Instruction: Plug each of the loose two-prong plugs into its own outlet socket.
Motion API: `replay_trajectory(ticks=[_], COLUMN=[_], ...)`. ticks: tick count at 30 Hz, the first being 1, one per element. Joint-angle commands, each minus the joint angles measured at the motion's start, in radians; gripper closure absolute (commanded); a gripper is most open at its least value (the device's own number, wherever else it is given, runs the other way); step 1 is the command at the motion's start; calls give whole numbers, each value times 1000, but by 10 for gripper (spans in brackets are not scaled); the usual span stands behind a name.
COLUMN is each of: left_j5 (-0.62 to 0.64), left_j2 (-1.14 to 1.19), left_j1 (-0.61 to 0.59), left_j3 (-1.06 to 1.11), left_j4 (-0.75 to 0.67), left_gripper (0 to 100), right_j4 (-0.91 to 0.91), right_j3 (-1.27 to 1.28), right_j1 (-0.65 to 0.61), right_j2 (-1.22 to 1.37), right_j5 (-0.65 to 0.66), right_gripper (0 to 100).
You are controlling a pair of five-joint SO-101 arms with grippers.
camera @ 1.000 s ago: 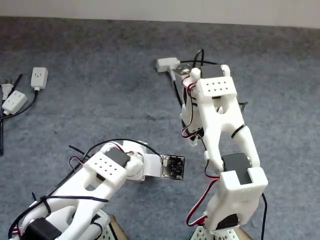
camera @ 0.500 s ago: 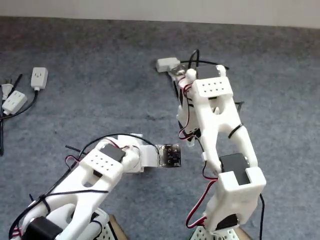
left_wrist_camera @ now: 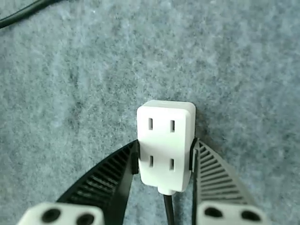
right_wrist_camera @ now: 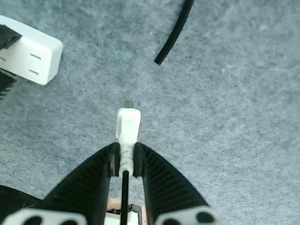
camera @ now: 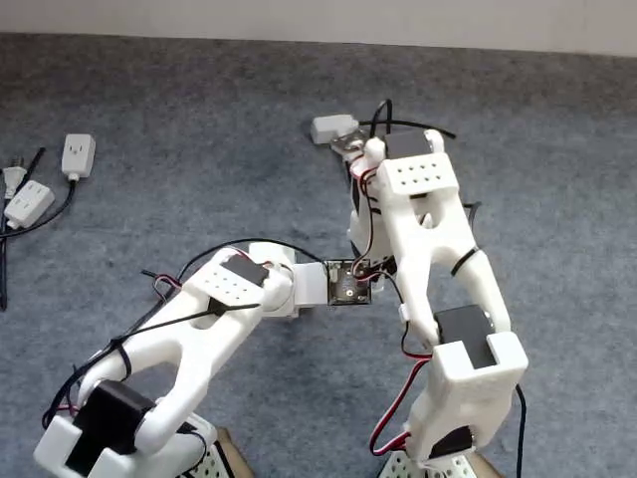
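Grey carpet lay under both of my arms. Nearest, my left gripper was clamped on the white outlet block, one finger on each long side. Its two pairs of slots faced up and its cord ran back between the fingers toward my wrist. I judged it was pinned that way so it would not skid when a plug was pushed in.

My right gripper pinched the white plug by its rear. The plug lead trailed back and the body stuck out ahead, leaving the metal end free to meet a slot. I saw the plug edge-on (one prong tip, any second prong hidden behind it).

Ahead of that gripper and off to one side lay what I took for the same outlet block. It was cut off at the edge, with dark shapes against it, probably my left fingers. Farther ahead lay a loose black cable end.

From above, my right arm covered the spot where plug and block came near, so I could not judge the gap between them. Beyond it sat another white block. Well apart from both grippers lay spare outlets on cords.
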Motion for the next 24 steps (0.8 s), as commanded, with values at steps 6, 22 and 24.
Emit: replay_trajectory(ticks=[6,22,24], left_j5=[17,167,164], left_j2=[8,-189,-206], left_j1=[-62,-237,-271], left_j3=[-24,-22,-16], left_j4=[-12,-15,-12], left_gripper=[793,779,779], right_j4=[16,16,16], right_j3=[-16,-24,-30], right_j1=[-12,-51,-81], right_j2=[-18,-15,-13], right_j5=[-17,-20,-26], right_gripper=[991,991,991])
